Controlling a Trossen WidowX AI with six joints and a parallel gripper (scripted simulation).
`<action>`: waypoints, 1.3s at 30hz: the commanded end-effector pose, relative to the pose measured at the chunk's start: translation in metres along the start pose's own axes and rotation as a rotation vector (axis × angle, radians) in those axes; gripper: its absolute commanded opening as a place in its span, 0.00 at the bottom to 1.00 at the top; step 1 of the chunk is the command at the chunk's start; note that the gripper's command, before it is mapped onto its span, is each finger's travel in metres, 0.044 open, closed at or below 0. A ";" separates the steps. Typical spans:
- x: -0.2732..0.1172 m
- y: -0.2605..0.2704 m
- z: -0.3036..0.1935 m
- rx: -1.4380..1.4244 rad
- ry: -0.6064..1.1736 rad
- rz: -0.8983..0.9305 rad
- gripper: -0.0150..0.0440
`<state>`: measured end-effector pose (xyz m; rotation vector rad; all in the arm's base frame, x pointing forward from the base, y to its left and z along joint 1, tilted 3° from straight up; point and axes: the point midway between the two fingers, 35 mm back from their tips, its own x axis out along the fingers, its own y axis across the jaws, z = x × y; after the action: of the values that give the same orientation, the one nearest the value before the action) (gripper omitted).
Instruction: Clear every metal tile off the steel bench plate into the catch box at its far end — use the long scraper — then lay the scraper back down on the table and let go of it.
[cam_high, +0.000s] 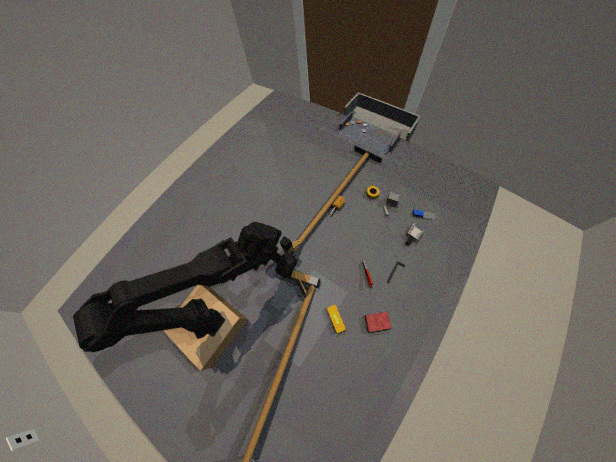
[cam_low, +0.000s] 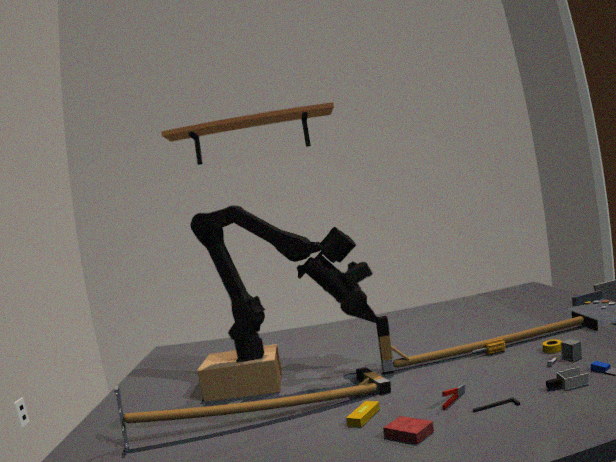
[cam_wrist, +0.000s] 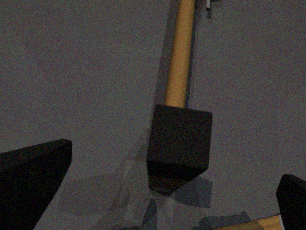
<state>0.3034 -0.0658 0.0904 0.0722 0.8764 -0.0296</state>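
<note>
The long scraper has a wooden handle (cam_high: 330, 200) (cam_low: 450, 351) (cam_wrist: 181, 55), a black blade (cam_high: 368, 153) (cam_low: 585, 320) at the steel plate's near edge, and an upright grip (cam_low: 385, 347) with a black cap (cam_wrist: 181, 135). The grip's foot is on the table. My gripper (cam_high: 287, 254) (cam_low: 378, 318) (cam_wrist: 175, 167) is open, its fingers apart on either side of the cap, touching neither side in the wrist view. Several small tiles (cam_high: 359, 122) (cam_low: 596, 302) lie on the far, left part of the steel plate (cam_high: 372, 137). The catch box (cam_high: 387, 107) is beyond; its inside is partly hidden.
A second long-handled tool (cam_high: 280, 372) (cam_low: 250, 403) lies close to the grip on the near side. A yellow block (cam_high: 336, 319) (cam_low: 363, 414), a red block (cam_high: 378, 322) (cam_low: 408, 430), pliers, a hex key and other small tools lie right of the scraper.
</note>
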 end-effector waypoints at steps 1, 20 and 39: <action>-0.011 -0.002 0.012 0.006 -0.048 0.007 1.00; -0.103 -0.011 0.081 0.035 -0.373 0.045 1.00; -0.213 0.003 0.115 -0.026 -0.668 0.060 1.00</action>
<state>0.2626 -0.0764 0.3162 0.0635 0.2386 0.0078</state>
